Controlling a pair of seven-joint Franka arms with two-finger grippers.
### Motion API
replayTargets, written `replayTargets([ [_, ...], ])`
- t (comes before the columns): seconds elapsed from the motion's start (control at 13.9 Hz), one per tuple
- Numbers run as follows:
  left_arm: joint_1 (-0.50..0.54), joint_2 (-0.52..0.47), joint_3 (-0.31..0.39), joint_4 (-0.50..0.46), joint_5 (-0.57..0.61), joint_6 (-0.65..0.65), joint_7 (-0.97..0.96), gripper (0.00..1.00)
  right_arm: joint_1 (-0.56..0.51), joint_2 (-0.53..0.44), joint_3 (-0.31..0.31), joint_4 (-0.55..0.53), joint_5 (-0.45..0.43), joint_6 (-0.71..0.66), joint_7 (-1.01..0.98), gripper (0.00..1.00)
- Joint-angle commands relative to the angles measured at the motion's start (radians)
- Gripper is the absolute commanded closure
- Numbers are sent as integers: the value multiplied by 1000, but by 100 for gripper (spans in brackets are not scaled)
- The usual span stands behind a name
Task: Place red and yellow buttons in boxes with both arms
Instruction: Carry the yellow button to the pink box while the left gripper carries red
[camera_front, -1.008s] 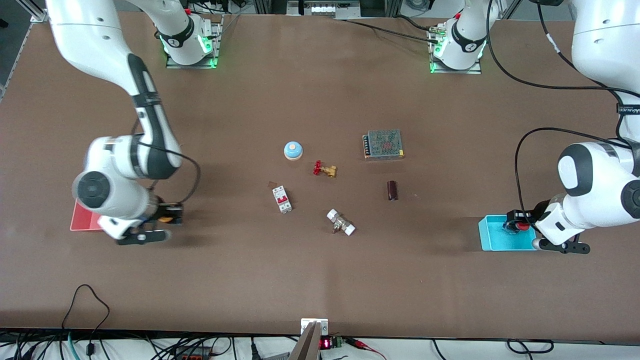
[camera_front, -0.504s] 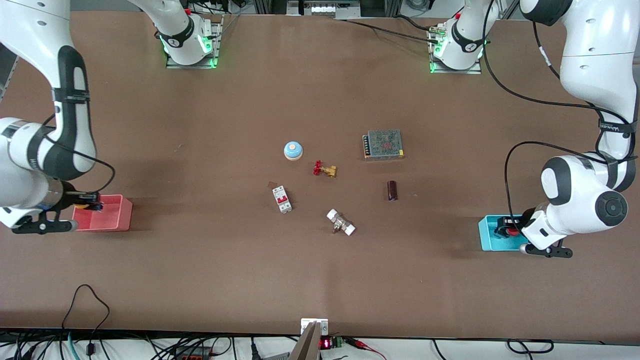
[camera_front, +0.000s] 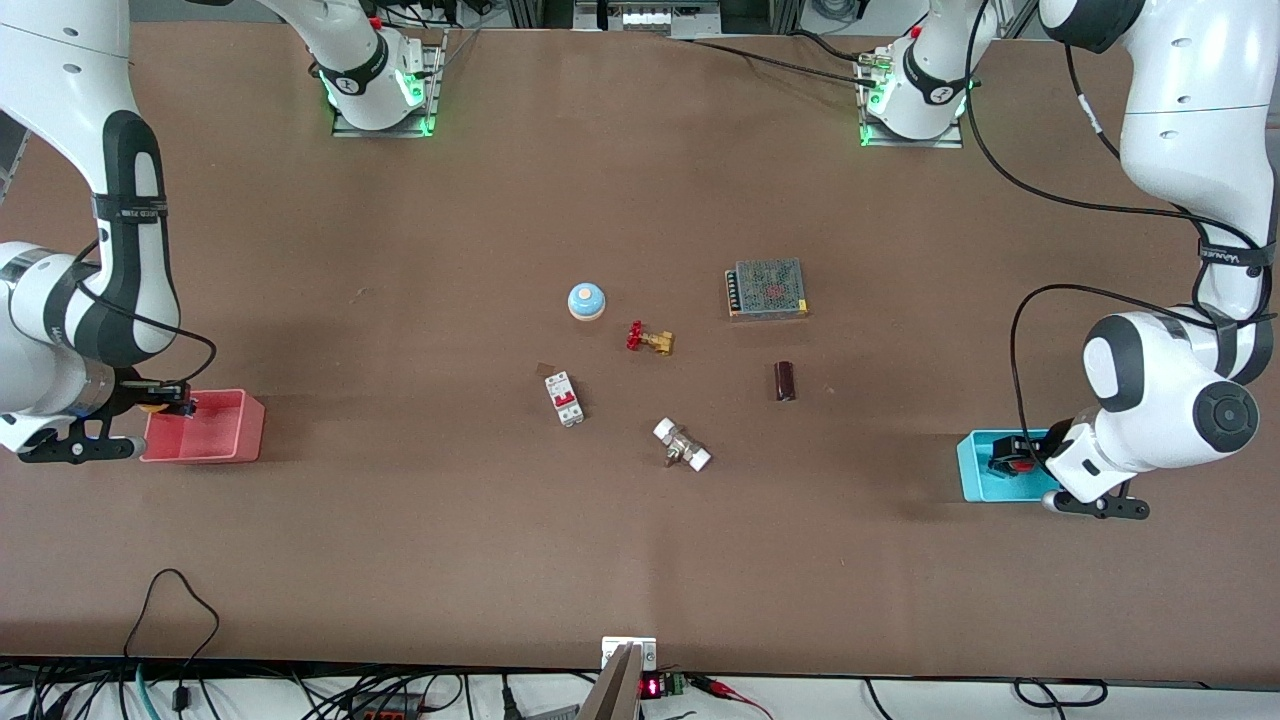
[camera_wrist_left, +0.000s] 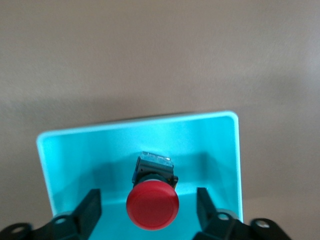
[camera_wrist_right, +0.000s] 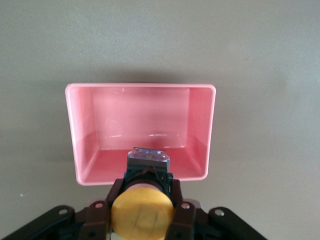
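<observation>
The pinkish-red bin (camera_front: 215, 440) sits at the right arm's end of the table. My right gripper (camera_front: 170, 403) is shut on the yellow button (camera_front: 155, 405) and holds it over the bin's outer edge. In the right wrist view the gripper (camera_wrist_right: 145, 190) clamps the yellow button (camera_wrist_right: 141, 212) above the bin's near wall (camera_wrist_right: 145, 175). The cyan bin (camera_front: 975, 470) sits at the left arm's end. My left gripper (camera_front: 1010, 458) is low over it. In the left wrist view the gripper (camera_wrist_left: 147, 192) is open, its fingers apart from the red button (camera_wrist_left: 152, 206) inside the cyan bin (camera_wrist_left: 75, 155).
Mid-table lie a light-blue dome (camera_front: 586, 301), a red-handled brass valve (camera_front: 649, 339), a circuit breaker (camera_front: 564, 398), a fitting with white ends (camera_front: 682, 444), a dark cylinder (camera_front: 785, 381) and a mesh-topped power supply (camera_front: 767, 288).
The right arm swung the yellow button from beside the pink bin across it to its outer edge. The left hand moved lower over the cyan bin.
</observation>
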Motion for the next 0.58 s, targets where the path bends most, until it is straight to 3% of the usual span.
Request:
replayTargets([
  [0.0,1,-57,-4,14,-5,-14,-26,0,-9,23,8,-2,54,43,-45,77],
  [0.22,-9,-127,-13,7,-2,-20,-98,0,-20,57,8,-2,125,82,-116,77],
  [0.5,-30,-268,-14,4,0,-141,-143,0,-31,92,8,-1,131,134,-148,77],
])
